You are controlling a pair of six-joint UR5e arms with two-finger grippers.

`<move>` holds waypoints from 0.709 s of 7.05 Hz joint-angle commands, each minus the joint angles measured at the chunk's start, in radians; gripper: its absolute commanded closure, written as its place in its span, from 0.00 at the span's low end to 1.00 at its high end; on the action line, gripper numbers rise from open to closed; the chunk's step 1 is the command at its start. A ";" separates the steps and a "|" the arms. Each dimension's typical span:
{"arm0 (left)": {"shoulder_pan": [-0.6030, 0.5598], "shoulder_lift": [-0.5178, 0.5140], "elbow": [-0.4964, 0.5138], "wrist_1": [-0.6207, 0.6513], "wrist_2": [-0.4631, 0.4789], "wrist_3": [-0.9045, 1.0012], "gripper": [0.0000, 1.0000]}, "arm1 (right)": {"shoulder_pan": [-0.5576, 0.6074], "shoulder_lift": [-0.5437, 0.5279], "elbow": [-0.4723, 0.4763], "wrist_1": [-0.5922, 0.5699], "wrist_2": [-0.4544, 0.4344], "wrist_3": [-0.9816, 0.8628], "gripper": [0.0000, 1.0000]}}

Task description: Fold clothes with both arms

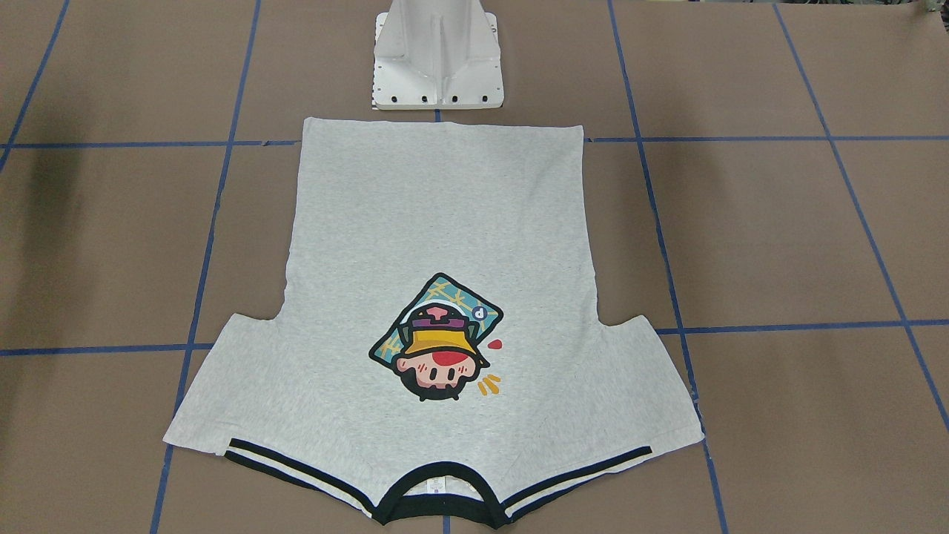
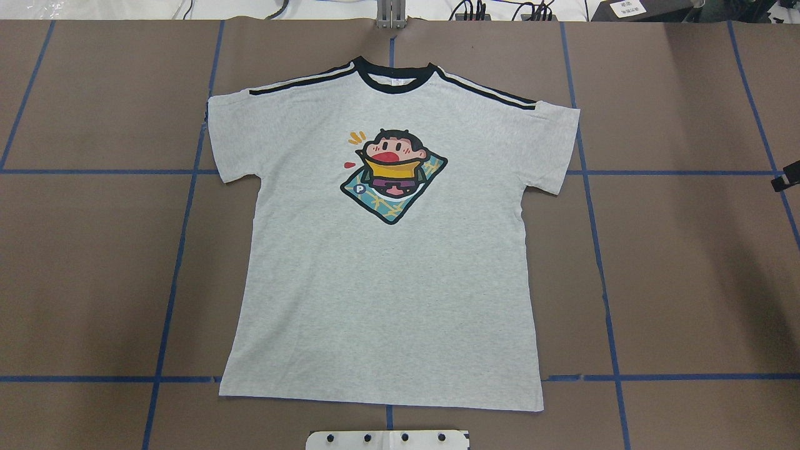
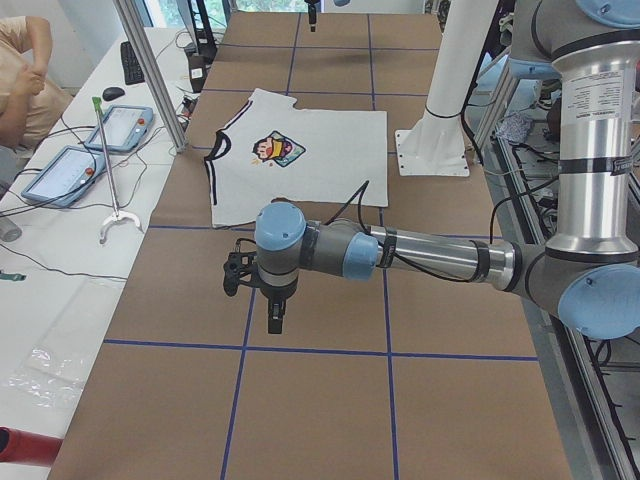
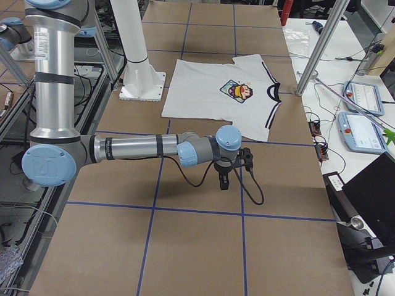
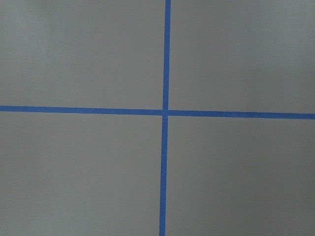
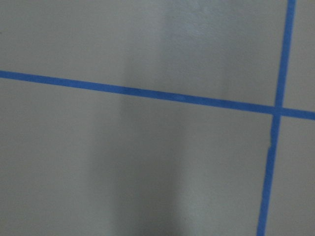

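Note:
The light grey T-shirt [image 1: 437,245] lies flat and spread, print side up, in the middle of the table [image 2: 387,281], hem towards the robot's base and black neck band [image 2: 394,80] at the far side. Both sleeves are laid out. My left gripper [image 3: 273,318] hangs over bare table well off the shirt's left side, fingers pointing down. My right gripper [image 4: 223,182] hovers the same way off the shirt's right side. I cannot tell whether either is open or shut. Both wrist views show only brown table and blue tape lines.
The white pedestal [image 1: 437,67] stands just behind the shirt's hem. Blue tape lines [image 2: 181,250] grid the brown table. A side desk holds tablets [image 3: 65,170], cables and a person's arm [image 3: 20,80]; a frame post [image 4: 315,55] rises near the collar.

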 commanded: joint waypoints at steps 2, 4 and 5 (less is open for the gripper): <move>0.004 0.002 0.008 -0.008 -0.003 0.008 0.00 | -0.128 0.245 -0.097 0.050 -0.036 0.215 0.00; 0.004 0.002 -0.004 -0.023 -0.017 0.011 0.00 | -0.257 0.401 -0.162 0.062 -0.269 0.489 0.00; 0.004 0.003 -0.003 -0.056 -0.055 0.008 0.00 | -0.316 0.432 -0.212 0.184 -0.375 0.633 0.00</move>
